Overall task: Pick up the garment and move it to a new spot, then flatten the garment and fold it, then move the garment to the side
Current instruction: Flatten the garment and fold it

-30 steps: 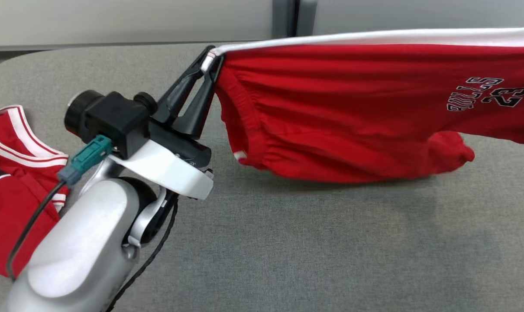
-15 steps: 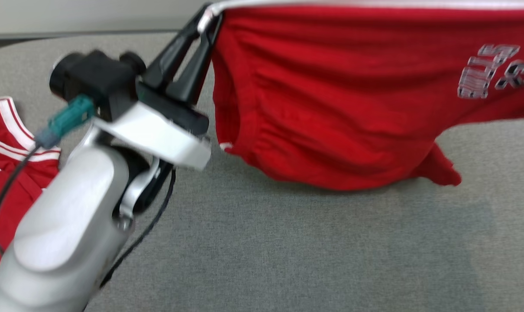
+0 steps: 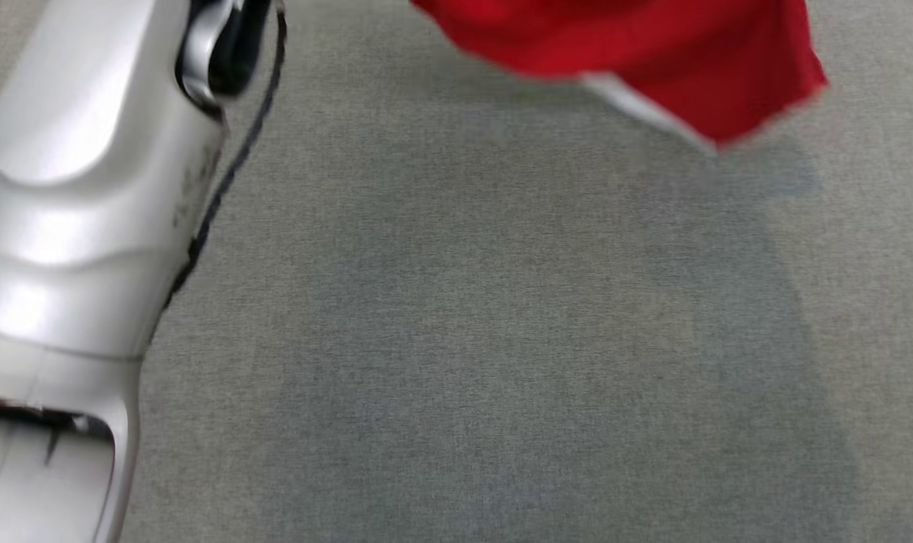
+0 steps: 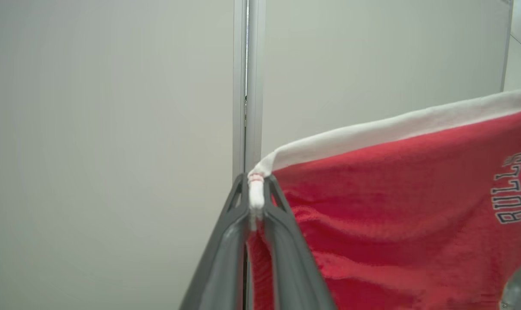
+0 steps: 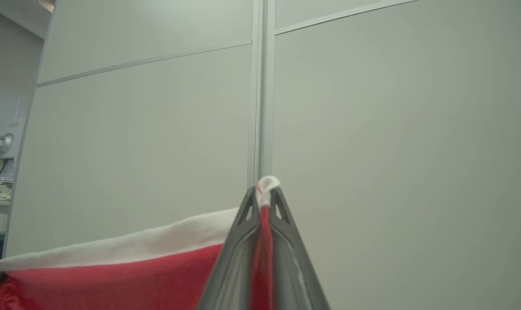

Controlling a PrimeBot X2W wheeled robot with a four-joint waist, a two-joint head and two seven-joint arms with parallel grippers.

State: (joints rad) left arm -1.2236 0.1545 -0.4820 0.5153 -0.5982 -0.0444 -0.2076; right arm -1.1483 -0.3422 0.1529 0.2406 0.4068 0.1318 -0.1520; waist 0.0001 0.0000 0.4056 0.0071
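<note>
The left gripper (image 4: 256,183) is clenched on one corner of the red garment (image 4: 394,215), its two dark fingers pinching the bunched white trim between their tips. From there the white band runs off toward 2 o'clock, with the red cloth hanging below it and the word "BULLS" (image 4: 510,189) printed near the 3 o'clock edge. The right gripper (image 5: 264,193) is likewise clamped on the other end of the white trim, and the cloth falls away toward 8 o'clock. A pale wall panel (image 5: 372,150) stands behind both. In the head view the garment's lower edge hangs at 12 to 1 o'clock over the grey tabletop (image 3: 502,339), blurred, and a pale forearm (image 3: 87,188) fills the 9 o'clock side.
</note>
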